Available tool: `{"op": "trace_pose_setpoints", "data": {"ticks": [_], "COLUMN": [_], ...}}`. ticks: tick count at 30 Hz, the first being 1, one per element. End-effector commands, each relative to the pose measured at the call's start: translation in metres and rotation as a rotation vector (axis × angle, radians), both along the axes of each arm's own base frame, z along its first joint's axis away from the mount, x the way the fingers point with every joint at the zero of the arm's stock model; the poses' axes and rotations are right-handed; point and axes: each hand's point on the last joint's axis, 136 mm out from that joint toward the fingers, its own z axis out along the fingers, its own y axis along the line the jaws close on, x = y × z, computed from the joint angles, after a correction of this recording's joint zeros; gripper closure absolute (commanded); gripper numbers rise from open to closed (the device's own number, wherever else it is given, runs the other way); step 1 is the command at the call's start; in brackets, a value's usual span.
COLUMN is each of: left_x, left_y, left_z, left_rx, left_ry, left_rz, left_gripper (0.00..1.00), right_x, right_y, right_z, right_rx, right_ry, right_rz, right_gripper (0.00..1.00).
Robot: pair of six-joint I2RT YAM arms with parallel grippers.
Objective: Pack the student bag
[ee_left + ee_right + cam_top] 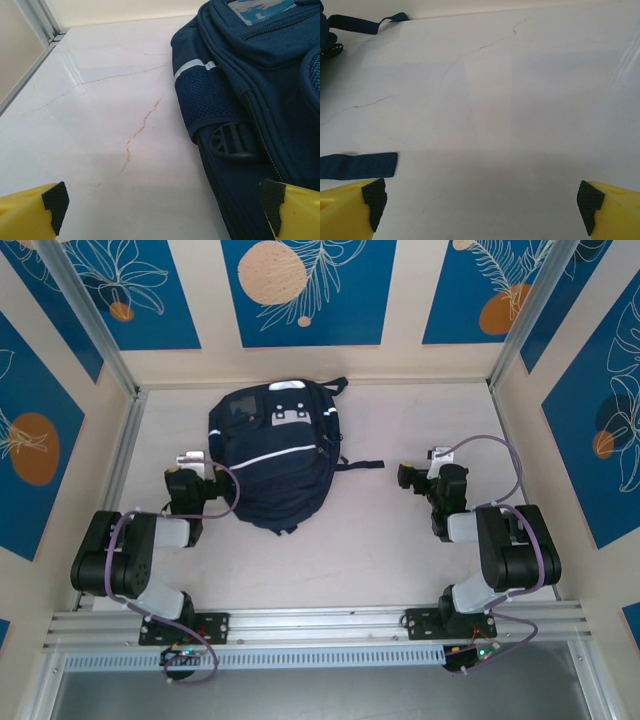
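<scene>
We see the pale marbled bench [380, 540] carrying the bag [272, 455], which lies flat at about 11 o'clock on it. Our left jaws stand wide open and empty just beside its 8 o'clock flank. The right jaws, equally open and empty, sit at its 3 o'clock, near a loose strap [357, 165]. A black buckle [232, 141] lies on the bag's side.

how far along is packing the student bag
Done: nothing visibly; the student bag lies flat on the table, its zips looking closed. In hand: nothing; the left gripper is open at the bag's edge, the right gripper open over bare table near a loose strap. Left: apparently the whole packing job.
</scene>
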Motion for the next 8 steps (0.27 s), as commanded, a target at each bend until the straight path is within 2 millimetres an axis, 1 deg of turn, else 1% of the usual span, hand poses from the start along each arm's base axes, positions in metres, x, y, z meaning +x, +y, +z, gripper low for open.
{"op": "trace_pose_setpoints", "data": {"ticks": [1, 7, 8], "left_x": [0.0025, 0.0020, 0.0020], "left_y": [-0.0039, -0.0040, -0.0041], "left_z": [0.0040, 0.0038, 0.0042], "left_rx": [0.003, 0.002, 0.002], "left_ry": [-0.025, -0.025, -0.026], "left_rz": [-0.009, -0.009, -0.010], "left_gripper": [0.00, 0.00, 0.00], "right_x": [0.0089, 0.0074, 0.0052], "right_y": [-0.0005, 0.0002, 0.0054], "right_z": [0.0130, 0.0132, 0.0135], "right_rx": [0.012, 0.013, 0.014], "right_ry": [-0.041, -0.046, -0.054], "right_rz": [-0.002, 0.003, 0.035], "right_gripper": [0.01, 0.01, 0.01]}}
